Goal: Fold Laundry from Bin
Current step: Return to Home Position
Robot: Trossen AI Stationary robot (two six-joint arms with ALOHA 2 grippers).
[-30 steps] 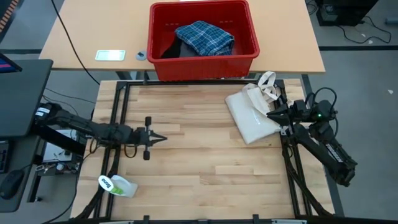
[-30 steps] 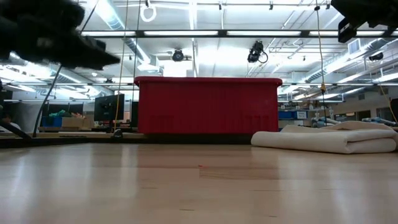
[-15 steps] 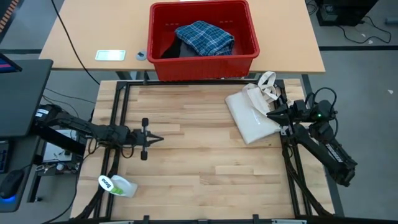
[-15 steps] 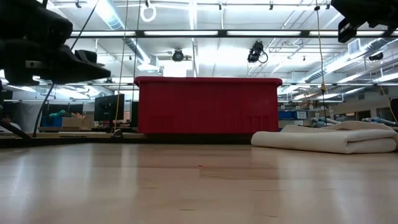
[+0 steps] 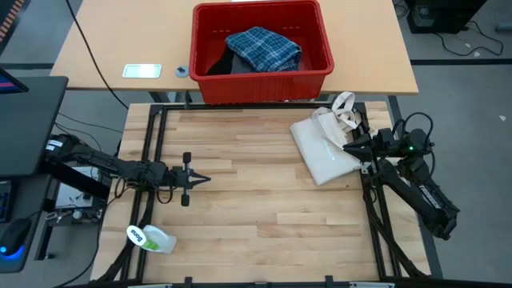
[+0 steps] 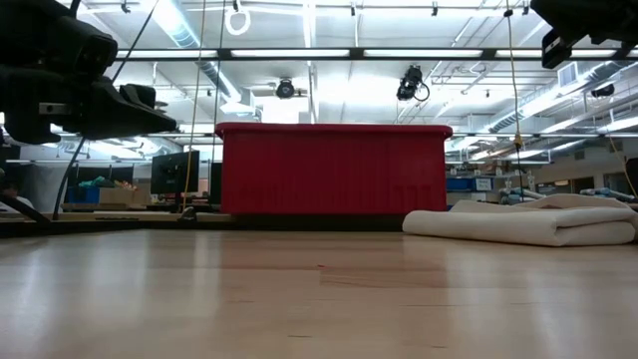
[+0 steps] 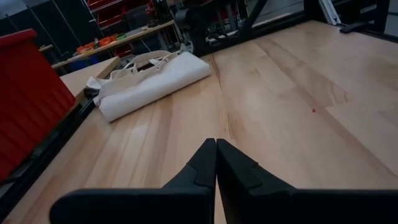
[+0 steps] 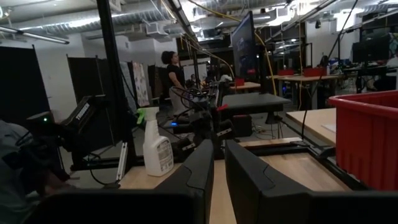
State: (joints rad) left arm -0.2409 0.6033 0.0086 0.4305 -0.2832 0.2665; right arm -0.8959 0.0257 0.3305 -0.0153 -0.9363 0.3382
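Your left gripper is hovering over the table near its left edge, with its fingers pressed together. Your right gripper is waiting at the right edge, just beside the tote bag, with its fingers standing slightly apart. The plaid shirt and the black garment are lying inside the bin, beyond the far edge.

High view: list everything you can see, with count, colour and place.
bin: one, red, on the tan table beyond the workbench.
blue plaid shirt: one, on top inside the bin.
black garment: one, in the bin under the shirt.
tote bag: one, cream, far right of the workbench.
spray bottle: one, white and green, workbench's near-left corner.
card: one, pale, left of the bin.
left gripper: one, dark, shut, over the workbench's left side.
right gripper: one, dark, at the tote bag's right edge.
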